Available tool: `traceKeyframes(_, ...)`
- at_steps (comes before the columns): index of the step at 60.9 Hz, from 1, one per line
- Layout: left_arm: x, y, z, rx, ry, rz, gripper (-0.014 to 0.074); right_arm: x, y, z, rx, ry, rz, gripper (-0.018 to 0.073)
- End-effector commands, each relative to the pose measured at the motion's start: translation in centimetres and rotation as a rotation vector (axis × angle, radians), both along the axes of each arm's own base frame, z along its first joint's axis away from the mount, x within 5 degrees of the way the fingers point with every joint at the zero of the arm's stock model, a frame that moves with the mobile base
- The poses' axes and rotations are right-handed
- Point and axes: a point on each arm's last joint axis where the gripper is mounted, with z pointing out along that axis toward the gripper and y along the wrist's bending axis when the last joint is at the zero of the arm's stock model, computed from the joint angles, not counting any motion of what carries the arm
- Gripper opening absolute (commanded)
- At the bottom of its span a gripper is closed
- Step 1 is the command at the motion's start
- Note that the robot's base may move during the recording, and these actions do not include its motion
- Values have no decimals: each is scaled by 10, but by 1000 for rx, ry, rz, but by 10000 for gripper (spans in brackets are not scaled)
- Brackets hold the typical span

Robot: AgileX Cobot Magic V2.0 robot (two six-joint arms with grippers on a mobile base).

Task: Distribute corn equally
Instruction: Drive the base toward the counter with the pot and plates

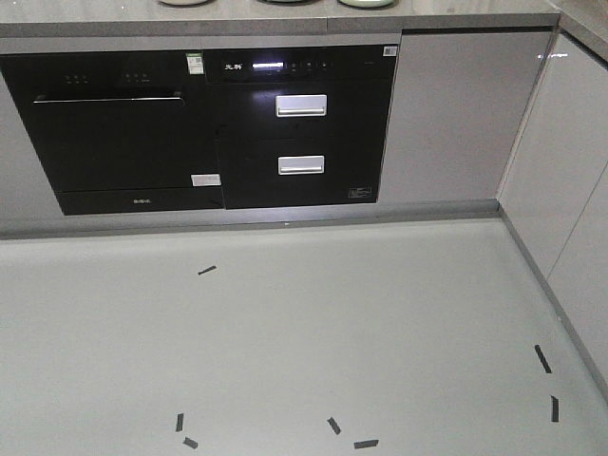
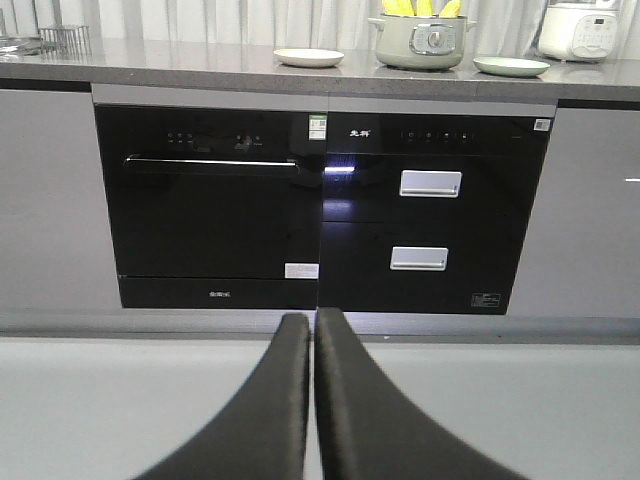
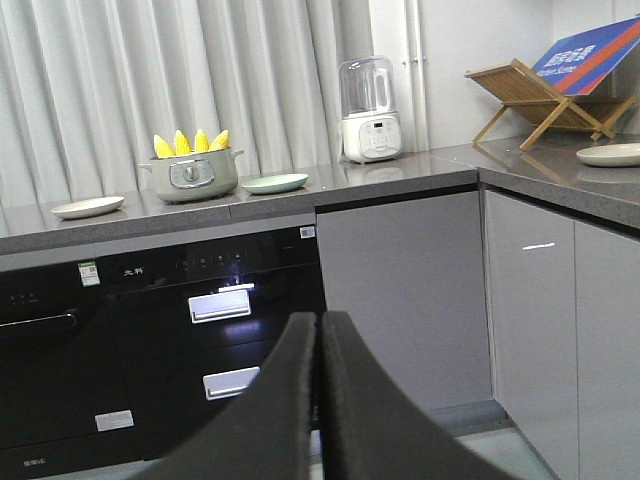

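Several yellow corn [image 3: 191, 142] cobs stand upright in a pale green pot [image 3: 190, 177] on the grey countertop; in the left wrist view the corn [image 2: 424, 8] tips show at the top edge above the pot [image 2: 422, 42]. A cream plate [image 2: 308, 57] lies left of the pot and a green plate [image 2: 511, 66] right of it. My left gripper [image 2: 313, 322] is shut and empty, at about counter height, well back from the black appliances. My right gripper [image 3: 320, 322] is also shut with nothing in it, at about counter height.
Black built-in appliances [image 1: 204, 128] fill the cabinet front under the counter. A white blender [image 3: 368, 110], a wooden rack [image 3: 545, 100] and another plate [image 3: 610, 154] stand on the right counter. Black tape marks [image 1: 206, 270] dot the floor. Grey cabinets [image 1: 556, 180] form a corner at right.
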Motion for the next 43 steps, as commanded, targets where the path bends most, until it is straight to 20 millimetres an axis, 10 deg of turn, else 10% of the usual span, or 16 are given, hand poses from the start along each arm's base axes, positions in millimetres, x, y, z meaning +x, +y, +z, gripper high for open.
traceKeyframes(1, -1, 1, 16, -3, -104, 8, -6, 0, 1, 1, -13, -62, 7, -2)
traceKeyframes(43, -1, 1, 16, -3, -104, 8, -6, 0, 1, 1, -13, -62, 7, -2)
